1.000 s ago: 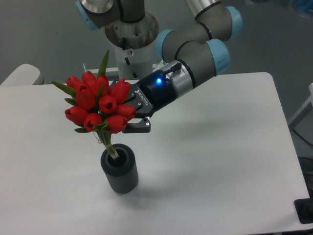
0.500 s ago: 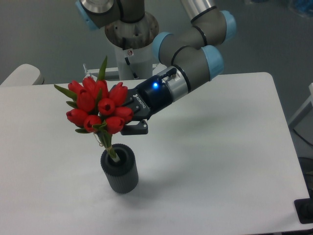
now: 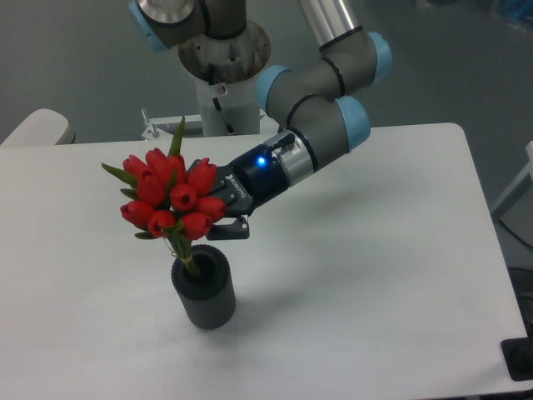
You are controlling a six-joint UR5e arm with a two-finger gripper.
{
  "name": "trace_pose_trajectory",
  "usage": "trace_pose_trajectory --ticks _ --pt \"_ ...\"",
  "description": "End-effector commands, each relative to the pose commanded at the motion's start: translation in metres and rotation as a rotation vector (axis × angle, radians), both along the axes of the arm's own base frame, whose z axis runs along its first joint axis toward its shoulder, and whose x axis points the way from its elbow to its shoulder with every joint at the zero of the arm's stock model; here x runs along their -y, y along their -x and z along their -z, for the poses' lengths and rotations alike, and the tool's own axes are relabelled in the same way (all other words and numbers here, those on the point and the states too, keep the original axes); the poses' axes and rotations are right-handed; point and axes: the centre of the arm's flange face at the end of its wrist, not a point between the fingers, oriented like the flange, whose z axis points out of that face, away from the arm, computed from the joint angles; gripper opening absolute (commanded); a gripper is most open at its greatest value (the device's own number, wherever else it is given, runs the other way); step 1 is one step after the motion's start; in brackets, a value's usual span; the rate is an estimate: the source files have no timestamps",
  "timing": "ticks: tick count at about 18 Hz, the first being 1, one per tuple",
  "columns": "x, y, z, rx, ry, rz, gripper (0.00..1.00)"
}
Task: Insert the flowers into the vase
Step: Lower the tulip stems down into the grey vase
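Now I am holding the flowers [image 3: 169, 193] with my gripper [image 3: 218, 210], which is reaching in from the right side of the bunch. My fingers are closing on the bunch at the level of the red buds, and the buds are hiding most of the grip, so only one dark finger [image 3: 231, 232] is showing clearly below them. A blue light is shining on the body of my gripper.

The bunch is standing above the vase [image 3: 204, 289] and is leaning a little to the left. Its green stems are pointing down, and their ends are sitting inside the round mouth of the vase, close to the left part of the rim. The buds and the leaves are all above the rim, and one long leaf is pointing up from the top of the bunch.

The vase is standing upright on the white table [image 3: 375, 283], near the front left part. My gripper is not touching it.
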Motion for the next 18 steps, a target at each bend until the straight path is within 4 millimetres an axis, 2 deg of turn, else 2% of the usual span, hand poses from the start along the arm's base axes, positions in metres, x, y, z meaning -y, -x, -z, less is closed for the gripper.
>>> trace_pose_trajectory --ticks 9,13,14,18 --pt "-0.005 0.018 0.034 0.016 0.015 -0.009 0.25" --pt "-0.005 0.018 0.044 0.017 0.018 -0.008 0.26" --pt "-0.004 0.018 0.046 0.020 0.020 -0.010 0.30" --pt "-0.001 0.025 0.053 0.029 0.029 -0.021 0.58"
